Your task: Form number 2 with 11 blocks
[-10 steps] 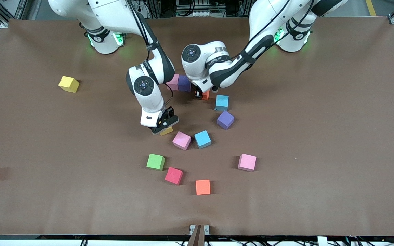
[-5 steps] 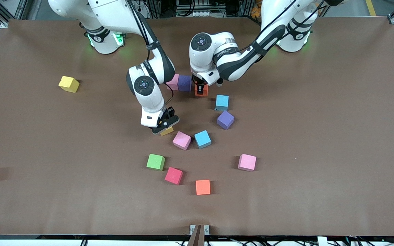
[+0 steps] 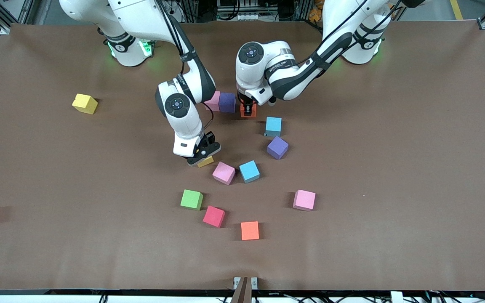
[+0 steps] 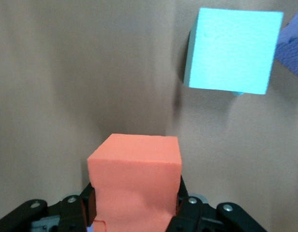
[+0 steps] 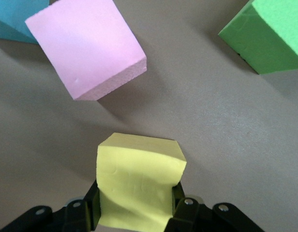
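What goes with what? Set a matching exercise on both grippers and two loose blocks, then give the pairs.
Column one:
1. left gripper
2. right gripper
3. green block
4. light blue block nearer the front camera

Column two:
a. shut on a yellow block
b. right beside a pink block
c. shut on an orange block
d. next to a red block

Pairs: 1-c, 2-a, 3-d, 4-b

An orange block (image 3: 248, 112) is gripped by the left gripper (image 3: 247, 110) just beside the purple block (image 3: 227, 102).
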Available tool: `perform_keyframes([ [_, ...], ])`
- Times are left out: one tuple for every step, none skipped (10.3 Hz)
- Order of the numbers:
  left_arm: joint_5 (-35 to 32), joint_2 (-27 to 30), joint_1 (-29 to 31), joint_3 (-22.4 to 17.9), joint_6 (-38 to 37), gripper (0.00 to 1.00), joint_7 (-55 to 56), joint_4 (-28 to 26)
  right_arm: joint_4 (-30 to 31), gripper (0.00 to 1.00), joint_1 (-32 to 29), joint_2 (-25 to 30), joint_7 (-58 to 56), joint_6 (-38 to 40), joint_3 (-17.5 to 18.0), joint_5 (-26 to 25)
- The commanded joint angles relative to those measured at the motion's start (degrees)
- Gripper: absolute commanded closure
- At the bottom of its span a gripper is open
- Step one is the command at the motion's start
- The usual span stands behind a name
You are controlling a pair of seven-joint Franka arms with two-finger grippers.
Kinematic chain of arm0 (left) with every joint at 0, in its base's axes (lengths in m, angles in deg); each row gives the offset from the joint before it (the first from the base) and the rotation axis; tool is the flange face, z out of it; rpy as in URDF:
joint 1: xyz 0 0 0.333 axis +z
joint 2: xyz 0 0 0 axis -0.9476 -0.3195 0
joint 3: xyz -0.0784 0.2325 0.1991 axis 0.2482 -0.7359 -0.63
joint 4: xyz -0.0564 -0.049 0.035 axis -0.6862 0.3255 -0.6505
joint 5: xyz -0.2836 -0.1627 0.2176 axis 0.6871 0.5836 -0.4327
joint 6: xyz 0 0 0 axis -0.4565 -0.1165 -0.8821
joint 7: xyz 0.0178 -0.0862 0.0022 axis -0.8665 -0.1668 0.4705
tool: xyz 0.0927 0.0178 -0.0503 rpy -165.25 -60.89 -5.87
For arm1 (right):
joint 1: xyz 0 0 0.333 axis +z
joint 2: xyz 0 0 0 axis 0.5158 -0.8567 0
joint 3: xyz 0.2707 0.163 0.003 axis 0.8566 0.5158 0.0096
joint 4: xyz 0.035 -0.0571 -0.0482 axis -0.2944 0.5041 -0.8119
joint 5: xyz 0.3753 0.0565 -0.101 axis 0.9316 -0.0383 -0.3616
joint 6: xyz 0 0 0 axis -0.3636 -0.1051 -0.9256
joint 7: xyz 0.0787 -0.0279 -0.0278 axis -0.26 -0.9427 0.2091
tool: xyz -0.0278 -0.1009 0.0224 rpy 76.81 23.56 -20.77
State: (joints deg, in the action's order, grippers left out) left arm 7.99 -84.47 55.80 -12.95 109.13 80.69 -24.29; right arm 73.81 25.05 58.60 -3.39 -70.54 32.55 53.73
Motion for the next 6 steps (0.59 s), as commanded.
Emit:
perform_keyframes([
  [-2.3, -1.0, -1.3, 0.9, 1.4, 1.0, 15.9, -1.0, -0.6, 1.0, -0.3, 0.1, -1.3, 0.6, -0.1, 1.1],
  [-2.3, -1.6, -2.2, 0.8, 2.2, 1.0, 16.0, -1.1, -0.6, 1.0, -0.3, 0.0, -1.3, 0.6, -0.1, 1.1],
  [-2.5, -2.3, -3.3, 0.6, 2.7, 1.0, 16.4, -1.1, -0.6, 1.0, -0.3, 0.0, -1.3, 0.6, -0.1, 1.1],
  [-2.6, -2.4, -3.4, 0.6, 3.0, 1.0, 16.5, -1.1, -0.6, 1.0, -0.3, 0.0, -1.3, 0.6, -0.1, 1.1],
  [-2.9, -2.6, -3.9, 0.6, 3.6, 1.0, 16.6, -1.1, -0.7, 1.0, -0.4, -0.1, -1.3, 0.6, -0.1, 1.1],
  [-3.2, -3.0, -4.1, 0.5, 3.8, 1.0, 16.7, -1.0, -0.9, 1.0, -0.4, -0.2, -1.3, 0.6, -0.1, 1.1],
])
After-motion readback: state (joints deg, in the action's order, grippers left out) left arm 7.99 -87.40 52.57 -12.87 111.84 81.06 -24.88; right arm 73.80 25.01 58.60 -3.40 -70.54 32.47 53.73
